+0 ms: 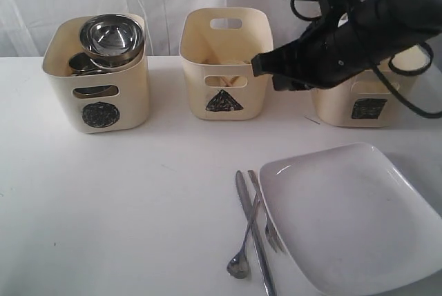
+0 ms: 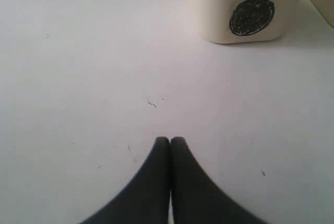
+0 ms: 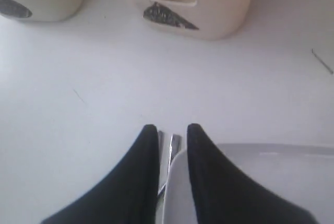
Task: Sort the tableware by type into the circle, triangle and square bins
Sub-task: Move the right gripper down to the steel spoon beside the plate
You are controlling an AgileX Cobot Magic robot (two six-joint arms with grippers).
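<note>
**Exterior view: plate and cutlery lie at the front, right gripper hangs above the table**

I see the large white square plate (image 1: 352, 216) flat on the table (image 1: 138, 192), at the front right. Just beside its left edge lie the knife (image 1: 253, 234), the fork (image 1: 264, 213) and the spoon (image 1: 239, 265). The three are close together and the spoon handle crosses the knife.

In the right wrist view, the right gripper (image 3: 169, 127) is high above the table, with this place in view. Its fingers (image 3: 150, 140) are a little apart and hold nothing. In the gap between them I see two steel handles and the rim of the plate (image 3: 261, 182), but I cannot tell if the tips touch anything.

At the back of the table stand three bins in a row. The circle bin (image 1: 97, 89) is on the left, and the steel bowl (image 1: 112, 37) sits upright on top of other steel pieces (image 1: 81, 63), which I cannot identify well. The triangle bin (image 1: 224, 61) is in the middle, and something wood-coloured shows through its handle slot. The square bin (image 1: 362, 99) is on the right, partly hidden behind the right arm (image 1: 359, 27).

The left gripper (image 2: 169, 139) shows only in the left wrist view. Its fingers are pressed together, empty, over bare table, well apart from the circle bin (image 2: 245, 10).
</note>
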